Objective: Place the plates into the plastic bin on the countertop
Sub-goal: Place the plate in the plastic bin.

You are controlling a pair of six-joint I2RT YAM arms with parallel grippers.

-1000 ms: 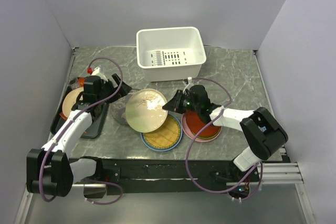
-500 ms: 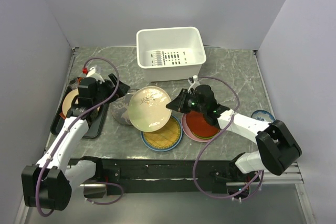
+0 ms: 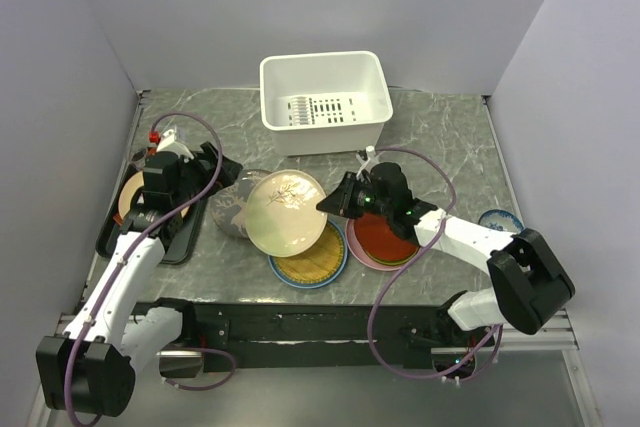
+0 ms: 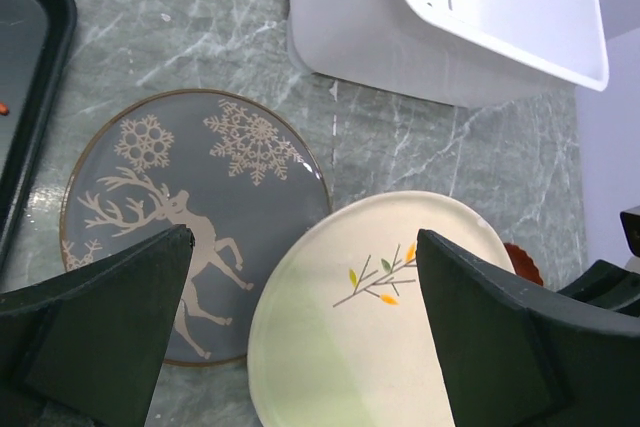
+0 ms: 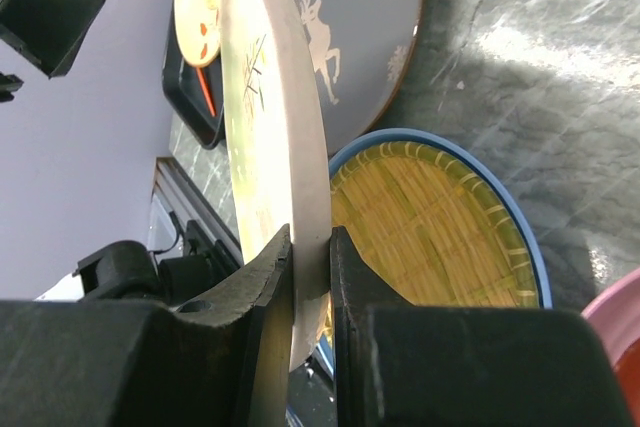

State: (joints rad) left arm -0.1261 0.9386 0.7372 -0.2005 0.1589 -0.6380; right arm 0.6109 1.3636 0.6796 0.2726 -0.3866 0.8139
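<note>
My right gripper is shut on the rim of the cream plate with a leaf sprig and holds it tilted on edge above the other plates. The plate also shows in the left wrist view. My left gripper is open and empty above the grey deer plate. The yellow woven disc lies on a blue plate. A red plate lies on a pink one. The white plastic bin stands behind, with nothing in it.
A flat black tray lies at the left with a peach plate on it. A small blue-and-white bowl sits at the right edge. Grey walls close in on both sides.
My right arm has swung out to the right and brought the cream plate slightly to the right. My left arm has pulled back a little to the left, still open.
</note>
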